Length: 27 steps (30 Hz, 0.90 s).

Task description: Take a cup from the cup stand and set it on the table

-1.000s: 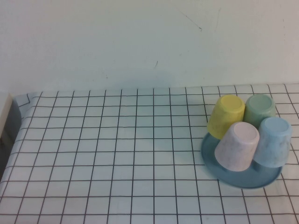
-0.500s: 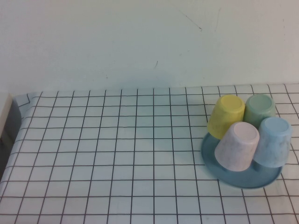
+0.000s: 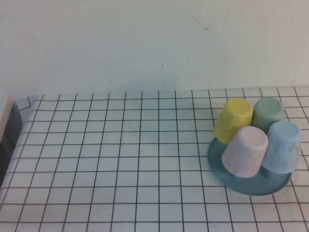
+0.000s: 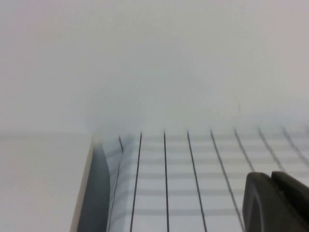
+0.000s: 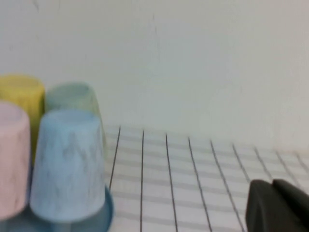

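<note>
Cup (image 3: 282,147) inverted on cup stand (image 3: 251,183), desk (image 3: 120,159) right side, near-right slot, beside pink cup (image 3: 245,151); yellow (image 3: 233,120) and green (image 3: 268,113) behind. Left end effector (image 4: 275,203) and right end effector (image 5: 277,205): low over desk, fully closed.

Neither arm enters the high view. The left gripper (image 4: 276,203) appears only in the left wrist view, as a dark, rounded finger portion at the frame corner, held low above the tabletop (image 4: 193,183) and in contact with nothing. The right gripper (image 5: 277,207) appears likewise only in the right wrist view, as a dark finger portion at the frame corner, positioned low over the tabletop and touching nothing.
</note>
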{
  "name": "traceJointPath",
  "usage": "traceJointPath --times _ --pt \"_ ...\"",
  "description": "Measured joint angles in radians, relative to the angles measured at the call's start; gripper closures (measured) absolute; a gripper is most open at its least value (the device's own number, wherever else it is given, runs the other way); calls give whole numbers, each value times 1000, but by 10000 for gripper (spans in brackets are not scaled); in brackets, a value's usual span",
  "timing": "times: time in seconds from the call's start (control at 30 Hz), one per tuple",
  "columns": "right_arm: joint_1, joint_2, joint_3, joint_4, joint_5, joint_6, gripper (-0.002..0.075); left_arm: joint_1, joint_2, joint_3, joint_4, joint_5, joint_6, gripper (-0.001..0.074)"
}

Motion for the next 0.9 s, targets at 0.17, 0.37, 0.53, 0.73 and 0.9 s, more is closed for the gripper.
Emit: traceJointPath --times 0.17,0.37,0.53,0.73,0.9 --pt "0 0 0 -7 -259 2 729 0 0 0 -23 -253 0 738" --pt "0 0 0 -5 -508 47 729 0 0 0 -46 -405 -67 738" --pt "0 0 0 -4 -548 54 729 0 0 0 -116 -424 -216 738" --pt "0 0 -44 -3 -442 60 729 0 0 0 -127 -436 -262 738" --pt "0 14 -261 -3 -4 54 729 -2 0 -6 -110 -358 -291 738"
